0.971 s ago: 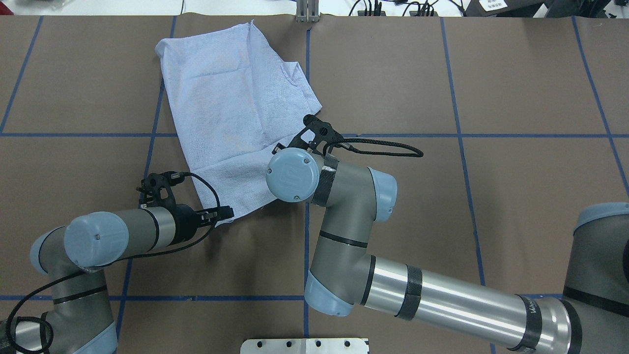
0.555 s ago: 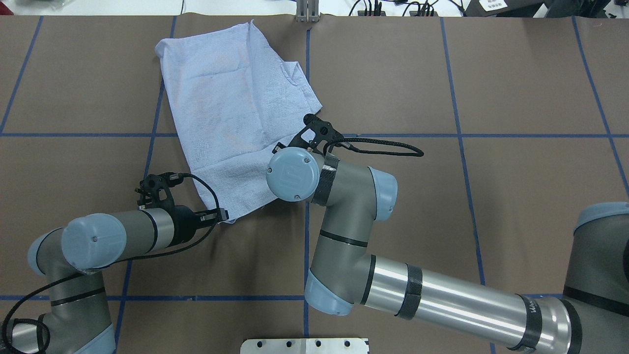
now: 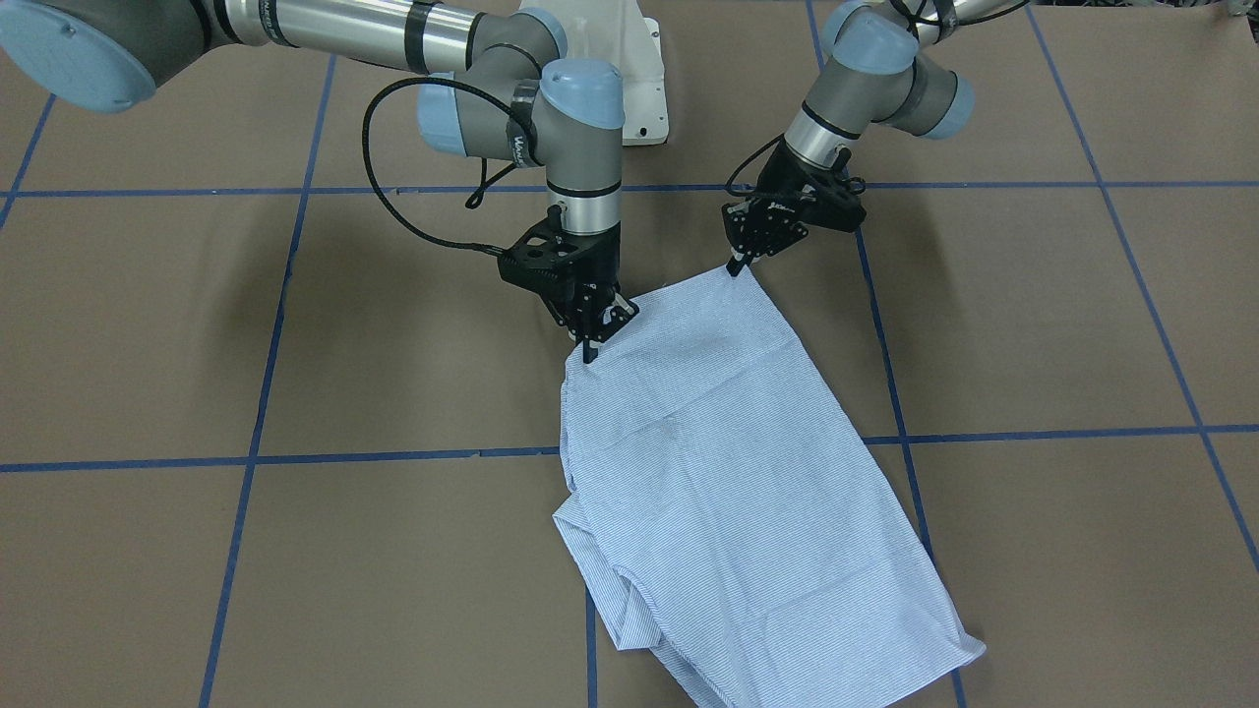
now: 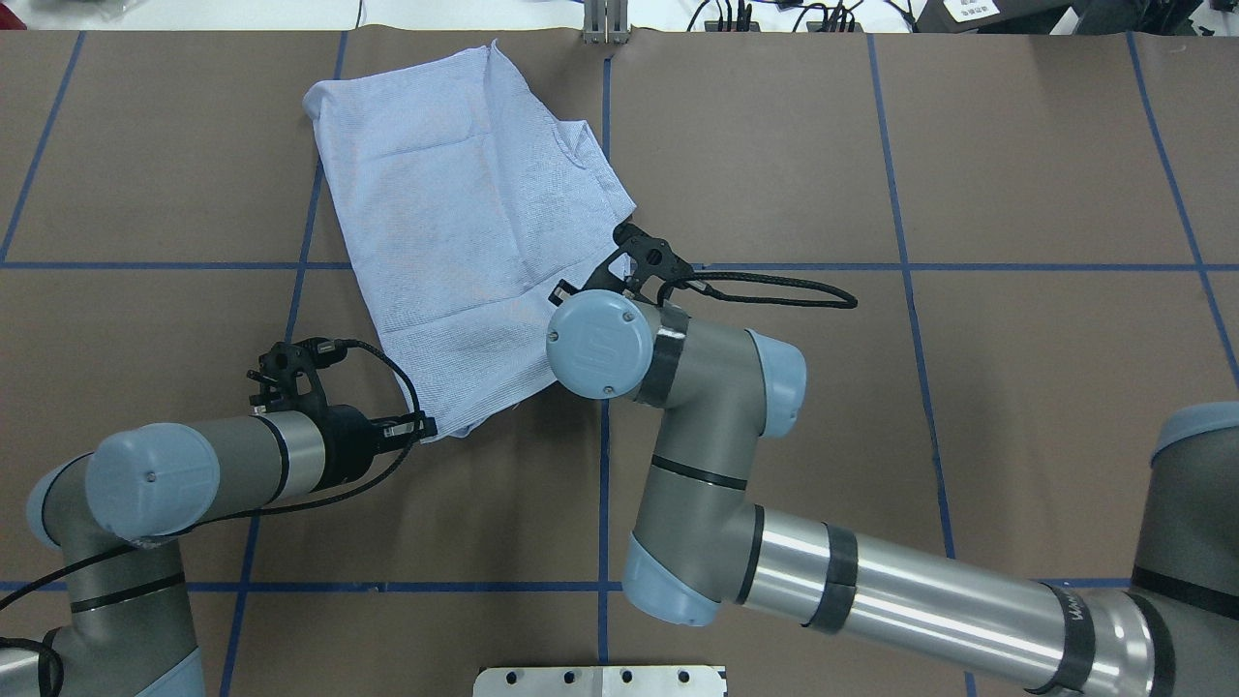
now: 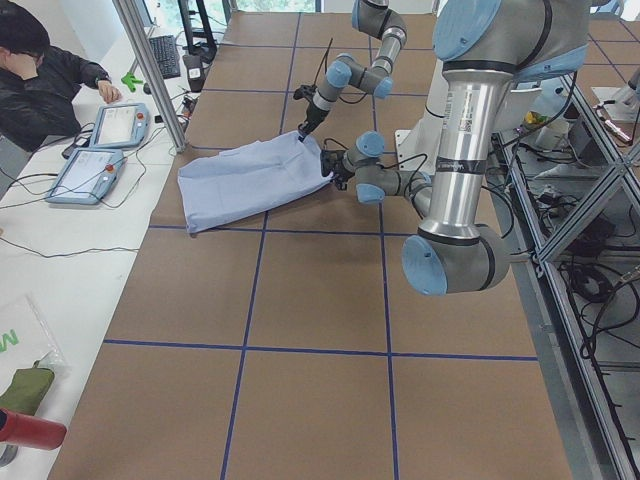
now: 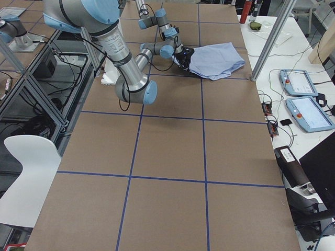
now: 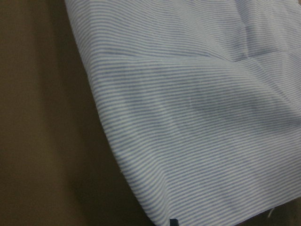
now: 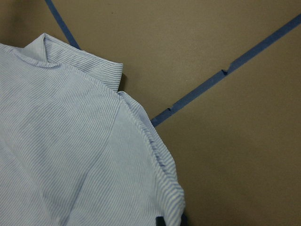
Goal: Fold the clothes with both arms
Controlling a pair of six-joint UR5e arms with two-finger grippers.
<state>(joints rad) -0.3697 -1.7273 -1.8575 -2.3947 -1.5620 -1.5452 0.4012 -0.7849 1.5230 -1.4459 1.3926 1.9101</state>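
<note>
- Left fingers (image 3: 735, 263) and right fingers (image 3: 588, 350) each pinch a robot-side corner of the shirt (image 3: 728, 472), apparently ready to fold it over.
- The rest lies flat on the desk (image 3: 295, 393).

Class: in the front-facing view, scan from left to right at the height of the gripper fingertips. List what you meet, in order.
blue tape line → right gripper → shirt, its robot-side edge → left gripper → second tape line
</note>
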